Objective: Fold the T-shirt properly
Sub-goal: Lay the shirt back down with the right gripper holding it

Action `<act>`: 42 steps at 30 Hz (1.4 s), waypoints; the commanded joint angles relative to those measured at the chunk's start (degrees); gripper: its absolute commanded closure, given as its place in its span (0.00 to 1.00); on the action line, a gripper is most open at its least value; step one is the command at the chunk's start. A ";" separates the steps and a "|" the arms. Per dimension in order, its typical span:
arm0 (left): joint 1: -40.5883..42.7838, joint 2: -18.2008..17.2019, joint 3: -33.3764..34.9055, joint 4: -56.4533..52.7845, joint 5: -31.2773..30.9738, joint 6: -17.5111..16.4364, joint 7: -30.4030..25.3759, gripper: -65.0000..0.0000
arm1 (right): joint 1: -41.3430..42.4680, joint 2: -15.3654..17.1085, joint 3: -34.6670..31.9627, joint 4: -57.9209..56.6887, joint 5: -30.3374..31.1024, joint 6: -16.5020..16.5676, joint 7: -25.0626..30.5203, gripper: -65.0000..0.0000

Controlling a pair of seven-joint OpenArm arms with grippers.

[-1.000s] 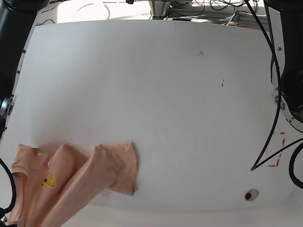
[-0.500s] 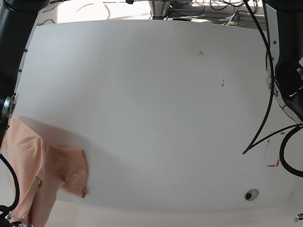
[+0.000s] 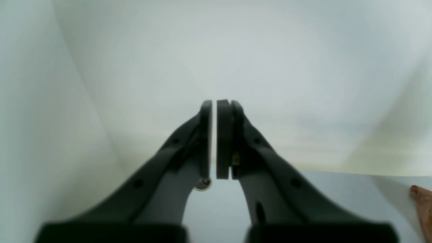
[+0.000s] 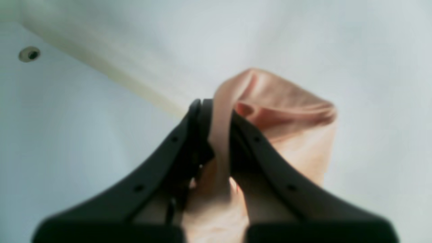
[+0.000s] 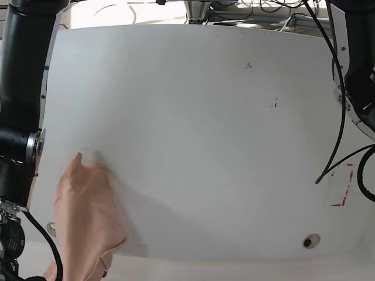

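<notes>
T-shirt (image 5: 88,222) now bunched, still held off desk (image 5: 193,129), moved sideways since a second ago: your right end effector (image 4: 216,135) grips it; left end effector (image 3: 214,138) closed, empty. Spread it flat first.

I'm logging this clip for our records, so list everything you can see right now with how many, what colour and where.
T-shirt: one, salmon pink, bunched and hanging at the near left edge of the base view, pinched in the right gripper.
Table: one, white, fills the base view.
Table holes: two, dark with a pale ring, one near right corner, one at the near left beside the shirt.
Red corner marks: one set, red, right edge of the table.
Cables: several, dark and pale, behind the far edge.
Right gripper: one, black, fingers shut on a fold of the shirt.
Left gripper: one, black, shut, holding nothing, above the table.
</notes>
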 commanded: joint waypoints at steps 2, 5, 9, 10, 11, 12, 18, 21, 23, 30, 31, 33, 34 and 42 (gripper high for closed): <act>-2.13 -2.02 -0.13 0.92 -1.02 -0.01 -1.88 1.00 | 5.09 -2.43 0.38 5.85 0.76 0.28 -0.59 1.00; -2.13 -3.08 -0.13 1.09 -1.02 -0.01 -1.79 1.00 | 6.76 -3.66 0.47 9.46 0.85 0.45 -1.38 1.00; -2.13 -4.75 -0.22 0.83 -1.02 -0.10 -1.79 1.00 | 9.48 -4.45 0.56 13.76 0.85 1.68 -1.47 1.00; -2.13 -5.10 -0.22 0.74 -1.02 -0.45 -1.79 1.00 | 10.45 -5.06 0.56 14.20 0.85 2.56 -1.47 1.00; -2.13 -5.28 -0.22 0.74 -1.02 -0.89 -1.79 1.00 | 11.07 -5.33 0.56 14.38 0.85 3.18 -1.56 1.00; -2.13 -5.28 -0.22 0.74 -1.02 -1.68 -1.79 1.00 | 11.59 -5.50 0.56 14.47 0.94 3.88 -1.73 1.00; -0.37 -5.28 -0.57 1.18 -1.02 -3.35 -1.79 1.00 | 11.68 -4.01 0.47 17.46 6.74 4.85 -2.61 1.00; 0.07 -5.28 -1.01 1.18 -1.02 -3.35 -1.70 1.00 | 9.92 -2.43 0.30 18.07 8.32 5.02 -2.61 1.00; 0.33 -5.28 -1.01 1.18 -1.02 -3.35 -1.70 1.00 | 8.52 -1.19 0.30 18.51 9.20 5.02 -2.70 1.00; 2.44 -5.10 -1.01 1.18 -1.02 -3.53 -1.62 1.00 | -3.09 5.05 0.74 23.87 11.31 5.11 -3.32 1.00; 2.88 -4.84 -0.92 1.09 -1.02 -3.53 -1.62 1.00 | -6.08 6.01 0.82 24.84 11.84 5.11 -3.32 1.00; 4.02 -3.87 -0.92 1.09 -1.02 -3.53 -1.62 1.00 | -11.44 7.33 2.14 26.86 12.72 5.11 -3.32 1.00; 4.38 -3.60 -0.92 1.09 -1.02 -3.53 -1.62 1.00 | -13.37 7.60 3.11 27.65 12.89 5.11 -3.32 1.00; 14.31 -1.23 -1.01 0.92 -1.81 -3.62 -1.62 1.00 | -37.99 5.75 12.78 36.80 12.80 5.11 -2.96 1.00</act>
